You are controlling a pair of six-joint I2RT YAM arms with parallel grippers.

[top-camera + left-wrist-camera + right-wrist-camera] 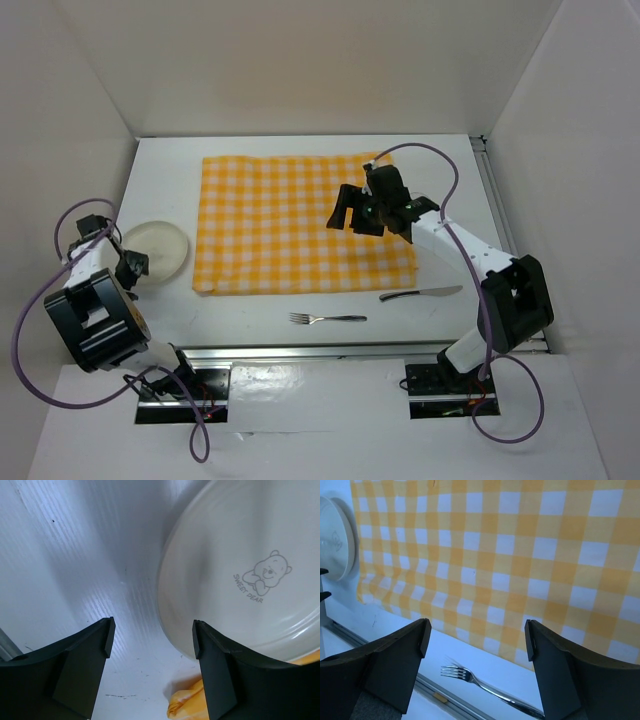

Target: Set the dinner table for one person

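Lab booth: plain white walls [300, 60] (2 cabled robot arms [92, 310])

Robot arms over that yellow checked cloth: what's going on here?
A place for one is being laid on the white table. The left gripper, open, is at the rim of the plate left of the checked cloth. The right gripper hangs open above the cloth, empty. The fork and knife lie on the table nearer the arms.

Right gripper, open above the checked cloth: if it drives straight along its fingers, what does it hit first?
Most likely the yellow-and-white checked cloth, which fills the right wrist view ahead of the open right gripper. The silver metal fork lies lower in that frame, probably below the line, but depth is unclear.
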